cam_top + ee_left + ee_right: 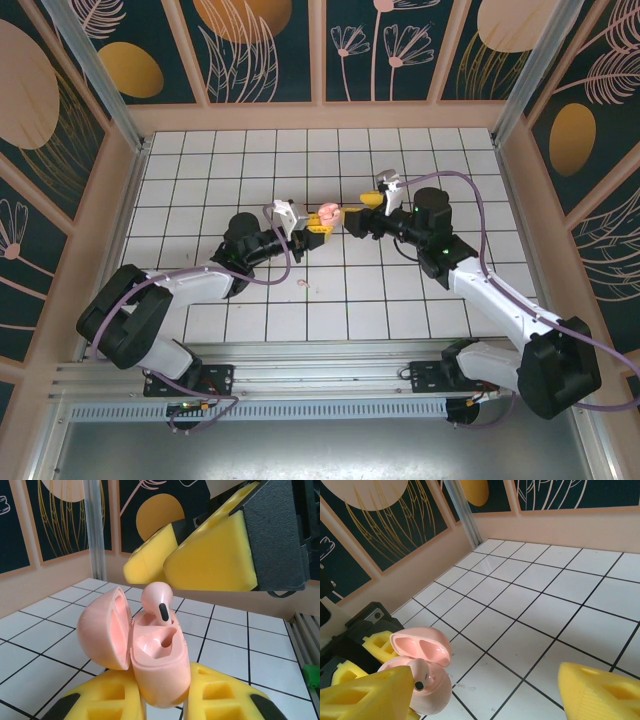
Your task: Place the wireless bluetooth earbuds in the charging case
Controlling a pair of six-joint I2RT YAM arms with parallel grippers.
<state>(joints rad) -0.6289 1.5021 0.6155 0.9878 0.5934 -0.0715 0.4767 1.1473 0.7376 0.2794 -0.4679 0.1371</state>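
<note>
My left gripper [316,220] [162,682] is shut on the pink charging case [327,212] [160,665], holding it above the tiles with its lid [102,630] swung open. One pale pink earbud [159,602] [416,672] stands stem-down in the far slot, its head sticking up. The near slot [162,645] is empty. My right gripper [360,210] [485,700] is open just right of the case, holding nothing; its left finger [365,695] is close beside the earbud. A tiny pale pink piece [303,285] lies on a tile in front, too small to identify.
A white tiled floor with black grid lines [400,160] stretches behind both grippers. Pink-framed wall panels [320,110] close in the back and sides. A metal rail [300,375] runs along the near edge by the arm bases.
</note>
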